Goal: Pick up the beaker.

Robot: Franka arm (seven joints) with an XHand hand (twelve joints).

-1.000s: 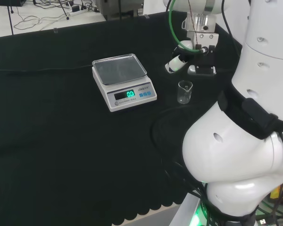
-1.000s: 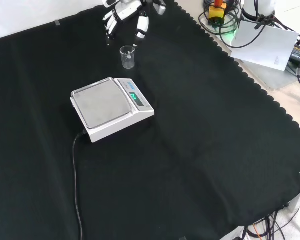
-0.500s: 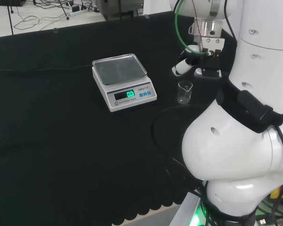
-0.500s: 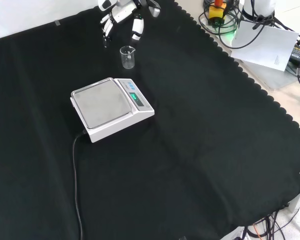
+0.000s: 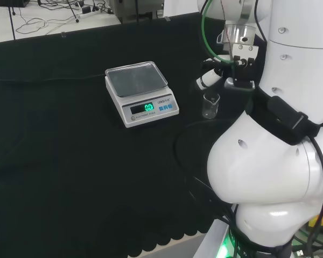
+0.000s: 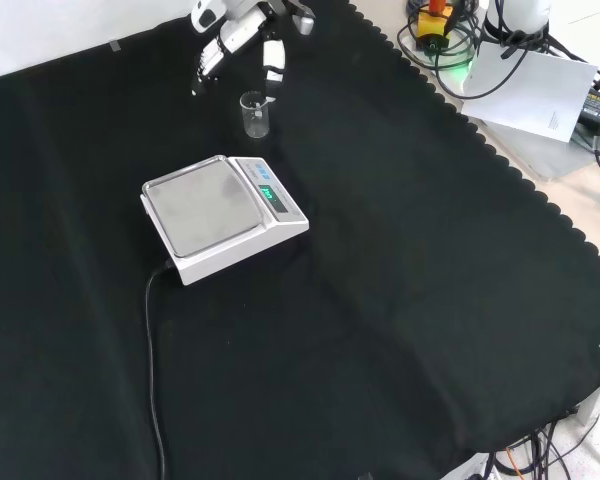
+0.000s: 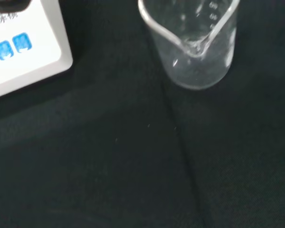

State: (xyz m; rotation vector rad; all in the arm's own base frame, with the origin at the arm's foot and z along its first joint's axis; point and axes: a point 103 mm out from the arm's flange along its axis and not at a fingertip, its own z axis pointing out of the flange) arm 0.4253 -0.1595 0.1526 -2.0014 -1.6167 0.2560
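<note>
A small clear glass beaker [image 5: 210,105] stands upright on the black cloth, to the right of the scale in the head view. In the front view the beaker [image 6: 255,114] is just beyond the scale's display end. The wrist view shows the beaker [image 7: 194,45] close up, empty, its spout facing the camera. The black and white hand [image 6: 242,28] hovers just beyond and above the beaker in the front view, fingers spread and fairly straight, holding nothing. In the head view the hand [image 5: 215,75] hangs right behind the beaker's rim, apart from it.
A white digital scale [image 5: 141,92] with a steel pan and a lit green display sits mid-cloth; its corner [image 7: 23,47] shows in the wrist view. Its black cable [image 6: 152,370] trails toward the front edge. The arm's white links [image 5: 280,161] rise at the head view's right.
The hand has shifted over the second: rightward then down toward the beaker in the head view, down and left in the front view. The beaker and scale have not moved.
</note>
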